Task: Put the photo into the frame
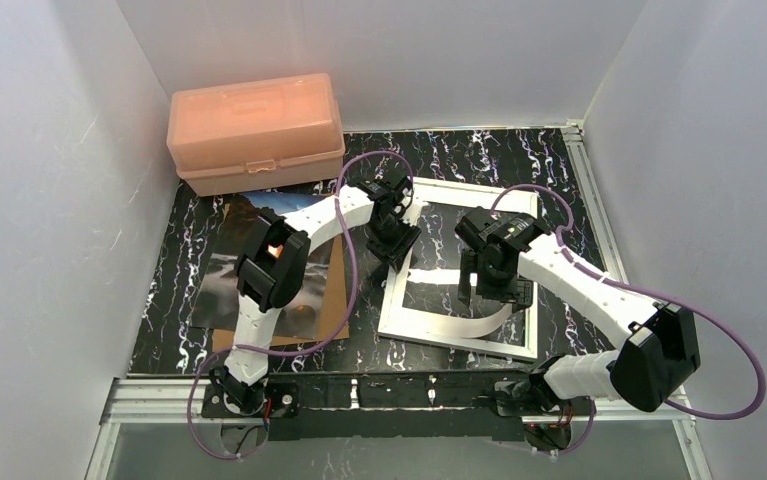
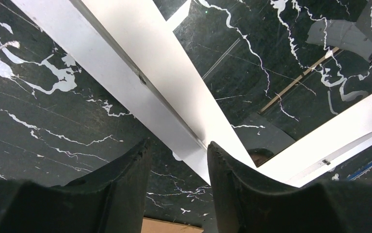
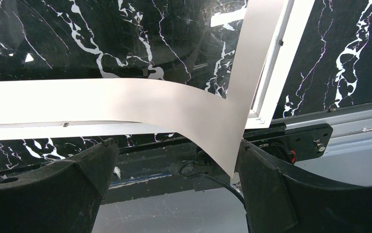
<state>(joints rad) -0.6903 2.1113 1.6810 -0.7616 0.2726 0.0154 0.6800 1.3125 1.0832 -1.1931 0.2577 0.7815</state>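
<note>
1. The table (image 1: 174,295) is black marble-patterned and carries all items listed below.
2. The frame (image 1: 439,336) lies flat right of centre on the table, in front of the right arm. Its clear pane shows the marble underneath.
3. The salmon-pink box (image 1: 256,135) stands closed at the far left corner, near the frame's far left corner but apart from it.
4. The brown backing board (image 1: 337,295) lies flat on the left side, just beside the frame's left rail.
5. The photo (image 1: 219,285) lies picture side up on the backing board, partly hidden under the left arm. It is outside the frame and well apart from both pincers.
6. A flat white rectangular mat with an open middle lies on the frame, and its near corner curls upward.
7. The right gripper (image 3: 176,143) hangs over the frame's near right area with its jaws released and spread wide. The curled corner of the mat sits between the jaws and touches the inner face of the right finger (image 3: 266,184).
8. The left gripper (image 2: 176,145) is at the frame's left rail with its jaws half spread. The rail edge runs into the gap and meets one finger (image 2: 242,189). Dark table shows between the rail and the other finger, so nothing is grasped.
</note>
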